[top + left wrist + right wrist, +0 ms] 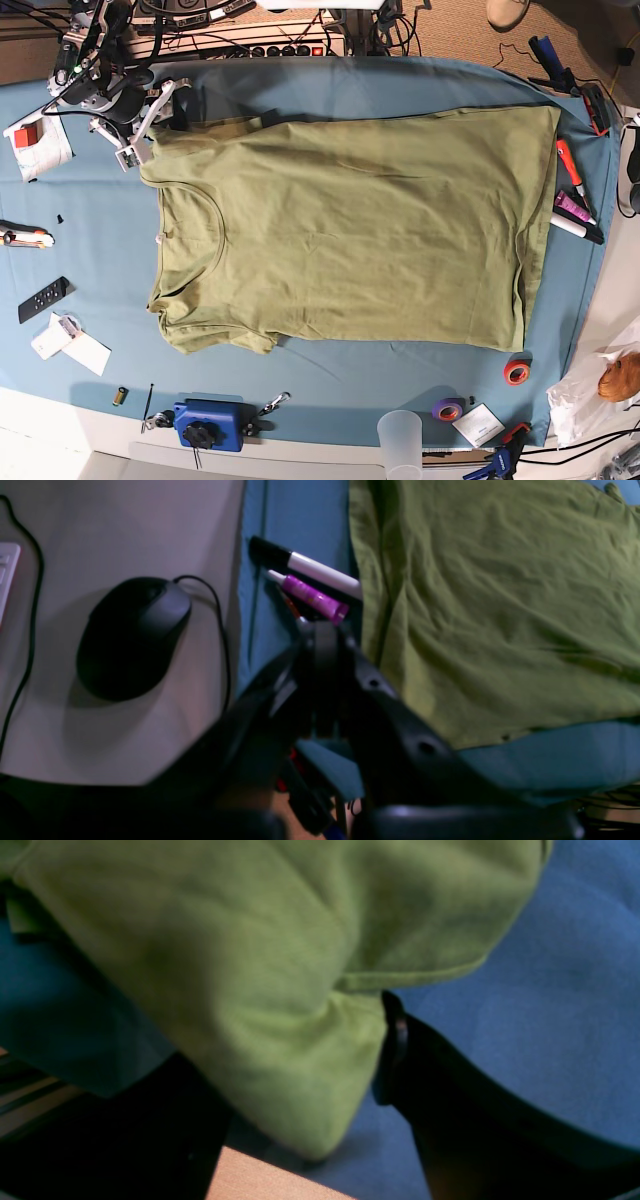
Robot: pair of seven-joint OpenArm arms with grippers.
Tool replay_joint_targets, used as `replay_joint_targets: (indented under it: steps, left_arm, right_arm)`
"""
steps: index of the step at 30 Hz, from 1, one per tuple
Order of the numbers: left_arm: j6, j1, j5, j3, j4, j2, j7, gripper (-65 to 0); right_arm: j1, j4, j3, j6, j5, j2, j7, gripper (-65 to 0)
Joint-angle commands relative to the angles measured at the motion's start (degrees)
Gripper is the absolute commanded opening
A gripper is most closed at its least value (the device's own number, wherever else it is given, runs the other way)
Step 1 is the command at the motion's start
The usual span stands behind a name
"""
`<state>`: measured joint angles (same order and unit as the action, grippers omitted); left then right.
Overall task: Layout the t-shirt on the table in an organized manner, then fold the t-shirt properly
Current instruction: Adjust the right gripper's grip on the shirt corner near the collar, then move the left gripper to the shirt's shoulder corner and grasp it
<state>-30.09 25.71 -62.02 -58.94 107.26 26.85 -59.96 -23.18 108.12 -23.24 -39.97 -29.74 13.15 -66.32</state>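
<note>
olive t-shirt (350, 230) spread flat across teal table (90, 180), neckline toward the base view's left, right gripper (300, 1060) jaws wide around a sleeve fold at the far-left corner, left gripper (320, 630) pressed together beside markers (310, 582) at the hem

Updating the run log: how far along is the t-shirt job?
Done: t-shirt lies mostly flat on the table. In hand: the open right end effector straddles a shirt corner; left end effector is shut, empty. Left: folding.
</note>
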Motion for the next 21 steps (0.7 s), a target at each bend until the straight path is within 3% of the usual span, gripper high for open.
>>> replay_joint_targets:
  steps: [1,6,8,11,15,19,21]
  left_arm:
    - [0.0,0.0,-1.1,-0.5,0.9,1.3,1.3,-65.0]
    - [0.0,0.0,-1.0,-0.5,0.9,1.3,1.3,-65.0]
    - [0.0,0.0,-1.0,-0.5,0.9,1.2,1.3,-65.0]
    - [0.0,0.0,-1.1,-0.5,0.9,1.2,0.6,-65.0]
    - [-0.3,0.0,-1.1,-0.5,0.9,1.2,-4.5,-65.0]
    - [-9.8,1.5,-6.6,-0.5,0.9,1.2,-11.6,-61.1]
    - [-9.9,3.6,-11.8,-0.5,0.9,1.0,-13.0,-55.6]
  right_arm:
    - [0.2,0.7,-0.3,0.0,0.2,0.7,1.2,-37.6]
    - [0.7,-4.3,0.2,0.0,-2.2,0.7,2.5,-39.0]
    - [1.1,-7.5,1.0,0.0,-2.8,0.7,1.6,-47.2]
    - [1.1,-10.3,2.6,0.0,-6.6,0.7,-1.0,-65.0]
    - [0.8,-10.2,2.9,0.0,-13.3,0.7,-7.6,-65.0]
    - [-1.0,-10.2,1.8,0.0,-20.2,0.7,-10.4,-65.0]
    - [-2.3,-10.1,1.2,0.0,-22.9,0.7,-11.1,-65.0]
